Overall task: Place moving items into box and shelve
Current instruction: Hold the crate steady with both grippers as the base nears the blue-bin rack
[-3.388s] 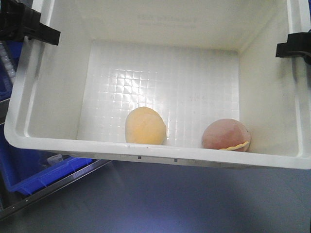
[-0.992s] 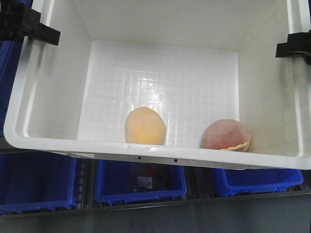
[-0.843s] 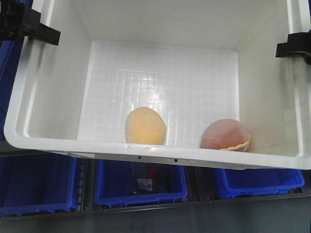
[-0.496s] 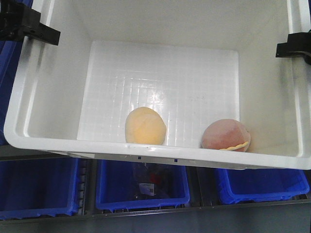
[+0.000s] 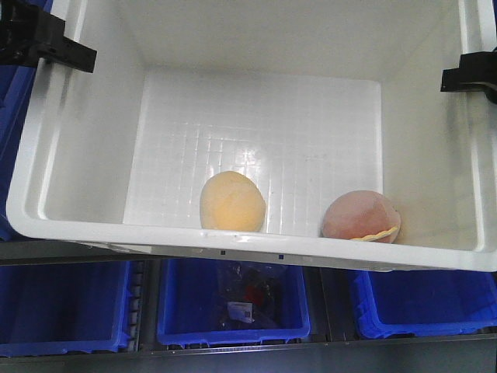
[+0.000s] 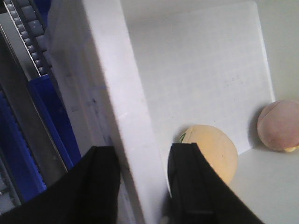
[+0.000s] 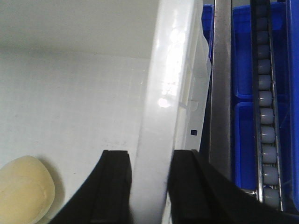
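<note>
Gripping the white crate [image 5: 78,225] walls, both claws hold it; no lettering can be read.

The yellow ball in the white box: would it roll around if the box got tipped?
Probably. The yellow ball looks round and lies loose on the box's smooth gridded floor, against the near wall. It seems soft, so it may roll sluggishly. The pinkish ball beside it would likely shift too.
</note>
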### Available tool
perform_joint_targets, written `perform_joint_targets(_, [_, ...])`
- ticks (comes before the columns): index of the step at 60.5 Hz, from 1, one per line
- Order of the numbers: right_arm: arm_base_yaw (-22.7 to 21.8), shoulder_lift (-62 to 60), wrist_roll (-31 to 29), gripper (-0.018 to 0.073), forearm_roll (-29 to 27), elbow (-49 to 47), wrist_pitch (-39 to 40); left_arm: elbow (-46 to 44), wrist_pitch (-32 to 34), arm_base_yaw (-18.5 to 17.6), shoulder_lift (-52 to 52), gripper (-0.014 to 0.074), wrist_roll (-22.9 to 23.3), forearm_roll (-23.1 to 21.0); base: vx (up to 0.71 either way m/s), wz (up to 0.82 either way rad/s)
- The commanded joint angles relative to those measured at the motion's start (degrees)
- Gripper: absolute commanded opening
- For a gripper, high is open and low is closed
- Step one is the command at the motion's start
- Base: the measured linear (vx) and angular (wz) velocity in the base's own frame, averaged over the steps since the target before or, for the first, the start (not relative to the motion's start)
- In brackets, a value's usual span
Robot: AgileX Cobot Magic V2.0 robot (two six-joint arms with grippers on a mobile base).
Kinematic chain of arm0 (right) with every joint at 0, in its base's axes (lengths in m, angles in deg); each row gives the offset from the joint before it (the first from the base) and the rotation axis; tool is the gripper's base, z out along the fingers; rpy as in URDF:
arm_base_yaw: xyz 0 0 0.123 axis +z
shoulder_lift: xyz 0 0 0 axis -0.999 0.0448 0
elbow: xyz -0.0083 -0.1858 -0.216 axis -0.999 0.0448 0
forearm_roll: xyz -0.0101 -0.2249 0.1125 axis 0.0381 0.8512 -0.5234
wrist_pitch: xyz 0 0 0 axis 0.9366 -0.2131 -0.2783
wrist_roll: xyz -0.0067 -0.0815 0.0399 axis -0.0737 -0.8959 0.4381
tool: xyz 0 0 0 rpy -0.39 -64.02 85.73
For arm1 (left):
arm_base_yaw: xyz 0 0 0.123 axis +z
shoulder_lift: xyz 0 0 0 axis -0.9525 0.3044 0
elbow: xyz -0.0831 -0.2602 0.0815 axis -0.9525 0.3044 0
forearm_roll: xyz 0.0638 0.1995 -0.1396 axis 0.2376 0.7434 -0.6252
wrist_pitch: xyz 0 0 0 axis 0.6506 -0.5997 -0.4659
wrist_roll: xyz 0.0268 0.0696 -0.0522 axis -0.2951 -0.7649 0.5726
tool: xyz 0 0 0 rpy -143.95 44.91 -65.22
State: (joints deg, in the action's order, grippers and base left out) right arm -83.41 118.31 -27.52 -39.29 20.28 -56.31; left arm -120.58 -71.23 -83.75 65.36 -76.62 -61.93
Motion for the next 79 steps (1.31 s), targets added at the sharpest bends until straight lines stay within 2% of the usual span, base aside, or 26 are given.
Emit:
perform_joint_targets(1, [0.58, -1.65, -1.05, -0.0006, -8.04, -2.57, 6.92, -2.66, 5.24, -1.14, -2.26, -0.0006, -1.64, -11.24, 0.05, 0.06])
perform_joint_targets(79, [0.58, -1.54, -1.05, -0.0006, -8.04, -2.57, 7.34, -2.66, 5.24, -1.14, -2.26, -0.0006, -1.64, -11.24, 0.01, 0.01])
